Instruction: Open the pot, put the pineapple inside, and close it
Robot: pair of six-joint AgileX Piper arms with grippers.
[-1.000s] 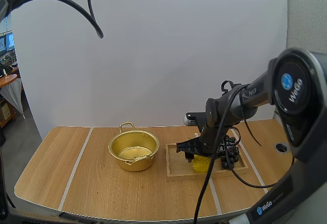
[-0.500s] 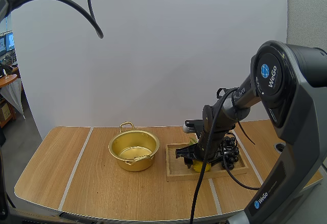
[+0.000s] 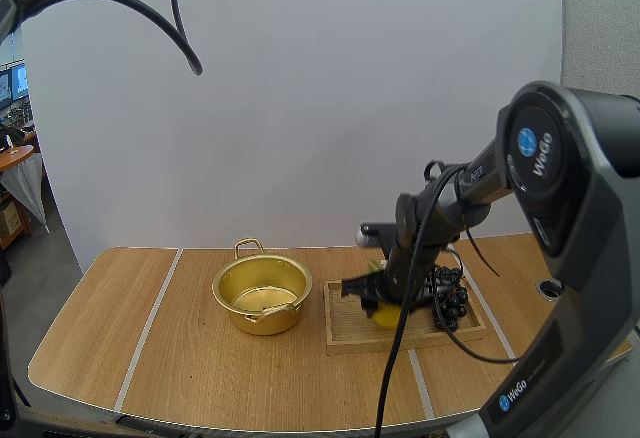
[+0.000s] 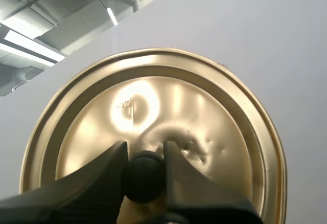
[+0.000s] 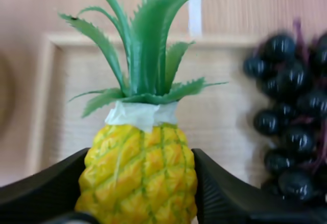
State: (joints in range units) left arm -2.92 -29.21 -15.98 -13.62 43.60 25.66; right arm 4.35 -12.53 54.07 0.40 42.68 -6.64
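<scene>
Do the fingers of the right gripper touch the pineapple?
Touching. In the right wrist view, both fingers of the right gripper press against the sides of the pineapple, with no gap.

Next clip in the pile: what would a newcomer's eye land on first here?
A gold lid hangs high above the table, its knob pinched in the left arm's jaws. Below, the right arm's jaws clamp a yellow pineapple over the wooden tray, beside dark grapes. The open gold pot sits on the table, left of the tray in the high view.
</scene>
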